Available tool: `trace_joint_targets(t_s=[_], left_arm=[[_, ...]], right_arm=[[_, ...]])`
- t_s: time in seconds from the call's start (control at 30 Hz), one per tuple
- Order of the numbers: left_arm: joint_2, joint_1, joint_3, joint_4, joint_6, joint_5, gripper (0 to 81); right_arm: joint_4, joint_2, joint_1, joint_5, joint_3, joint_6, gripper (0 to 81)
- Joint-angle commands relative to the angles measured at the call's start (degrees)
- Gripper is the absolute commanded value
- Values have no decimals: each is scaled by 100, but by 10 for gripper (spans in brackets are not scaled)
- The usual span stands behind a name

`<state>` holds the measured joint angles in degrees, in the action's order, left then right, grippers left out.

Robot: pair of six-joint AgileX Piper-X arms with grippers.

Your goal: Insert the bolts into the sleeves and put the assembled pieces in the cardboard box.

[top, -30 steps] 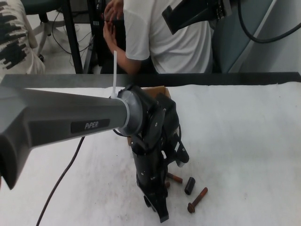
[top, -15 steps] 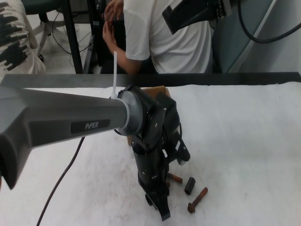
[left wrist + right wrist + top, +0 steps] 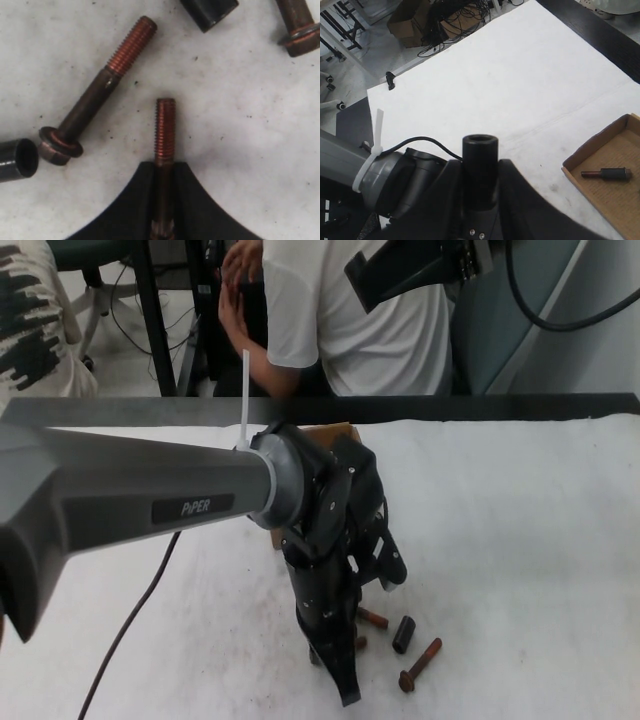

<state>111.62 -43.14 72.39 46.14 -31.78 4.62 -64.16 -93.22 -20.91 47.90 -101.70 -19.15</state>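
My left gripper [image 3: 164, 167] is shut on a rusty bolt [image 3: 165, 127], whose threaded end sticks out past the fingers. In the high view this gripper [image 3: 340, 680] points down at the white bench, close above the loose parts. Beside it lie a second bolt [image 3: 95, 100], a third bolt [image 3: 300, 25] and two black sleeves [image 3: 17, 159] [image 3: 209, 11]. My right gripper [image 3: 480, 172] is shut on an upright black sleeve [image 3: 480, 147], held high above the bench. The cardboard box [image 3: 592, 145] holds one assembled piece [image 3: 607, 174].
The left arm's grey forearm [image 3: 130, 495] crosses the high view from the left and hides most of the box [image 3: 325, 428]. A black cable [image 3: 130, 625] trails over the bench. A person in a white shirt [image 3: 350, 310] sits beyond the far edge.
The left gripper has shifted very slightly over the loose parts. The bolts and the sleeve on the bench lie where they were.
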Motion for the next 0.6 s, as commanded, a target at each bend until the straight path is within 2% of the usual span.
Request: trace_joint_targets(t_s=[0.0,0.2,0.37,0.57], left_arm=[[111,-21,-39,412,-291,-182,0],[66,-18,-39,1527,-529,-718,0],[-168,117,-39,1777,546,-706,0],[-845,319,-39,1794,1104,-462,0]], right_arm=[[-3,154,21,89,-18,2,8],[-3,154,21,89,-18,2,8],[-3,154,21,89,-18,2,8],[-49,154,21,89,-18,2,8]])
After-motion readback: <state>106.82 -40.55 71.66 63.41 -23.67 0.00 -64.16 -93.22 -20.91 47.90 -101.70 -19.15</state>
